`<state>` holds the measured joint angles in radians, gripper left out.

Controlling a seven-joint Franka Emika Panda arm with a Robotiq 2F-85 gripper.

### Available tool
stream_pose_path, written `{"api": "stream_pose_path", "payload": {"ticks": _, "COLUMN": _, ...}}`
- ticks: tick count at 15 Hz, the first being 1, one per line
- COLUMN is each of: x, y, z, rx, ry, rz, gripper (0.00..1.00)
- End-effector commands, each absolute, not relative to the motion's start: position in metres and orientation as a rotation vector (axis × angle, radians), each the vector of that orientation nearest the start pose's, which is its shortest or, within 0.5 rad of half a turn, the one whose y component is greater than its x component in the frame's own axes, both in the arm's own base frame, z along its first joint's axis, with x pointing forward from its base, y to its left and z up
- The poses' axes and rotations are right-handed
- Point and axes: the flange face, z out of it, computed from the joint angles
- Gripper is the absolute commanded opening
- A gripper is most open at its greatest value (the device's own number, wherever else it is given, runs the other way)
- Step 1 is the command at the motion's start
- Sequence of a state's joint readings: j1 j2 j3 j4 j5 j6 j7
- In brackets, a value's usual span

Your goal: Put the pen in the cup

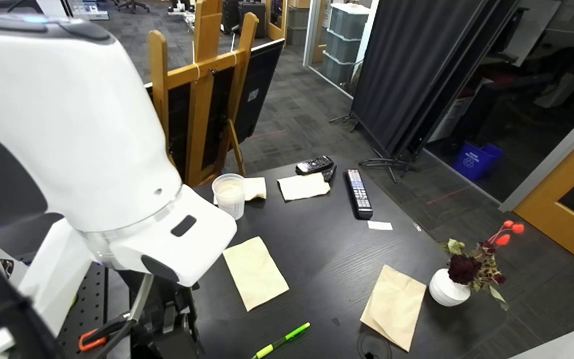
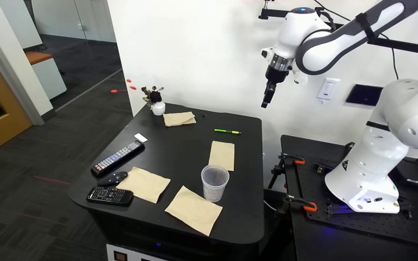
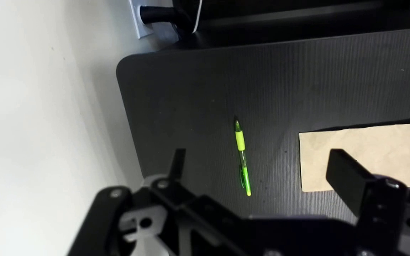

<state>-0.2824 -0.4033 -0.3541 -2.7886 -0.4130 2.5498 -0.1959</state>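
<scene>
Pen (image 3: 243,157) lay on the table (image 3: 190,106) at the middle of the wrist view, well apart from the gripper (image 3: 258,165), whose fingers (image 3: 349,181) stood spread wide, lower left and right. In an exterior view, with the pen at the bottom edge, the cup (image 1: 229,199) stood upright left of centre; beyond it, near centre, a remote (image 1: 314,165) carried print too small to read. Farther, at right, a bin (image 1: 476,162) showed RECYCLING and arrows.
</scene>
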Motion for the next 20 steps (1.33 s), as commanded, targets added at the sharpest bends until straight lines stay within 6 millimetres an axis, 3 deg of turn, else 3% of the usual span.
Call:
{"api": "stream_pose_path", "payload": {"ticks": 1, "x": 0.313, "y": -0.213, "z": 0.337, "rx": -3.307, "ry": 0.165, "rz": -0.178, "gripper": 1.0}}
{"api": "stream_pose_path", "payload": {"ticks": 4, "x": 0.312, "y": -0.215, "z": 0.342, "rx": -3.308, "ry": 0.173, "rz": -0.196, "gripper": 1.0}}
{"api": "stream_pose_path", "payload": {"ticks": 6, "x": 0.317, "y": -0.216, "z": 0.332, "rx": -3.287, "ry": 0.182, "rz": -0.217, "gripper": 1.0}}
{"api": "stream_pose_path", "payload": {"ticks": 20, "x": 0.351, "y": -0.226, "z": 0.227, "rx": -3.194, "ry": 0.096, "rz": -0.175, "gripper": 1.0}}
